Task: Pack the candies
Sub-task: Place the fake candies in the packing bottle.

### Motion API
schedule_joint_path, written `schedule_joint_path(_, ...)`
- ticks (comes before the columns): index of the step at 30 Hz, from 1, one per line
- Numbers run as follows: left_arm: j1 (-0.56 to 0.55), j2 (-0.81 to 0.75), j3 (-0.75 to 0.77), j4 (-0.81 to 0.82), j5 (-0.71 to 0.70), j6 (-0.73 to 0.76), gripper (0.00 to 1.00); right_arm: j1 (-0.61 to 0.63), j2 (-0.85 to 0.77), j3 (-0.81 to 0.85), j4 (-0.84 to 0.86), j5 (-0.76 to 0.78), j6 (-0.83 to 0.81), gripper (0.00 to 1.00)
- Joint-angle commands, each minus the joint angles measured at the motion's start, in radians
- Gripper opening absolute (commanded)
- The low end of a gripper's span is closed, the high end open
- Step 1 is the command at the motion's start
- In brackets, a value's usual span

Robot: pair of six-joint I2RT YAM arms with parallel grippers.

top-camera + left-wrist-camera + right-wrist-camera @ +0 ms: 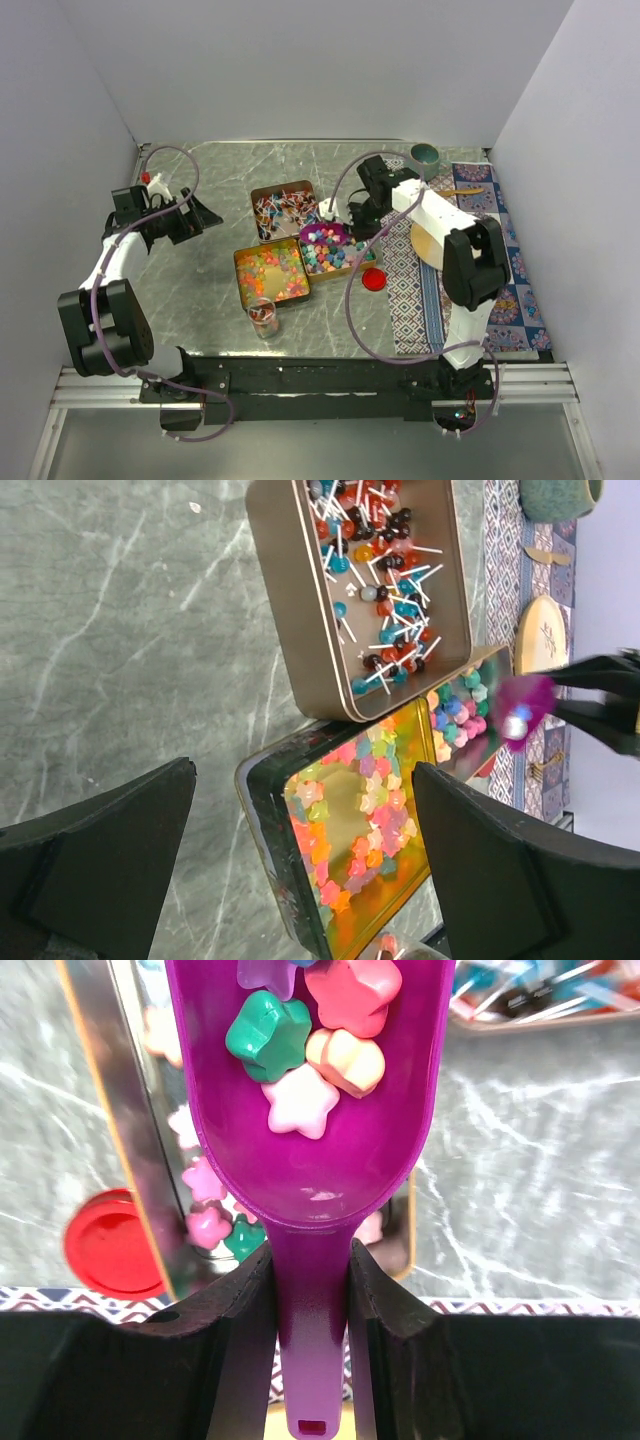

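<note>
Grey marbled table (190, 290) is running between white walls in the top view, with a patterned cloth (405, 295) lying along its right side. Three open tins are sitting bunched mid-table and the candies (270, 268) are lying in them: lollipops in the far tin (252, 210), jelly bits in the near tin (237, 275), pastel pieces in the right tin (345, 272). The right gripper (348, 222) is holding a purple scoop (323, 235) over the right tin, and a red lid (374, 279) is lying just beside that tin. The left gripper (200, 220) is hovering well left of the tins.

From the left wrist, its fingers (100, 870) are standing wide apart — nothing is sitting between them.

From the right wrist, the fingers (230, 1360) are pinching the scoop's handle — star-shaped candies are resting in its bowl.
</note>
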Motion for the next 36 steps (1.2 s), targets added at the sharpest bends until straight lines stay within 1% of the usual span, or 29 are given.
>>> schedule_joint_path(1,0.015,-0.033,0.033,0.015,-0.04,0.021,0.97,0.03,-0.118,0.093,-0.006,-0.061,0.111,0.0)
schedule_joint_path(4,0.031,-0.05,0.022,0.007,-0.077,0.005,0.97,0.087,-0.141,0.152,-0.049,-0.033,0.168,0.0)
schedule_joint_path(5,0.033,-0.065,0.019,0.001,-0.086,0.002,0.97,0.11,-0.15,0.167,-0.067,-0.003,0.177,0.0)
schedule_joint_path(6,0.035,-0.076,0.015,-0.008,-0.133,0.001,0.97,0.151,-0.152,0.19,-0.118,0.014,0.168,0.0)
schedule_joint_path(7,0.035,-0.088,0.009,-0.008,-0.158,-0.011,0.97,0.182,-0.159,0.199,-0.144,0.034,0.148,0.0)
schedule_joint_path(8,0.035,-0.111,0.005,-0.015,-0.189,-0.013,0.97,0.208,-0.165,0.201,-0.162,0.086,0.142,0.0)
schedule_joint_path(9,0.036,-0.122,0.001,-0.022,-0.238,-0.012,0.97,0.233,-0.171,0.196,-0.188,0.105,0.134,0.0)
schedule_joint_path(10,0.039,-0.131,-0.002,-0.037,-0.265,-0.013,0.97,0.28,-0.19,0.192,-0.198,0.115,0.126,0.0)
schedule_joint_path(13,0.058,-0.176,-0.001,-0.073,-0.367,-0.016,0.97,0.352,-0.21,0.179,-0.219,0.149,0.122,0.0)
schedule_joint_path(14,0.062,-0.194,-0.001,-0.083,-0.381,-0.016,0.97,0.371,-0.21,0.182,-0.228,0.155,0.122,0.0)
schedule_joint_path(17,0.081,-0.229,-0.005,-0.093,-0.387,-0.018,0.97,0.417,-0.204,0.208,-0.259,0.165,0.131,0.0)
schedule_joint_path(23,0.114,-0.283,-0.027,-0.076,-0.395,-0.062,0.97,0.526,-0.158,0.244,-0.317,0.295,0.14,0.0)
schedule_joint_path(30,0.119,-0.308,-0.036,-0.067,-0.395,-0.051,0.97,0.586,-0.152,0.182,-0.311,0.415,0.129,0.0)
schedule_joint_path(34,0.128,-0.332,-0.053,-0.053,-0.379,-0.076,0.97,0.604,-0.126,0.199,-0.322,0.445,0.14,0.0)
schedule_joint_path(36,0.13,-0.337,-0.056,-0.054,-0.381,-0.074,0.97,0.616,-0.115,0.195,-0.314,0.499,0.136,0.0)
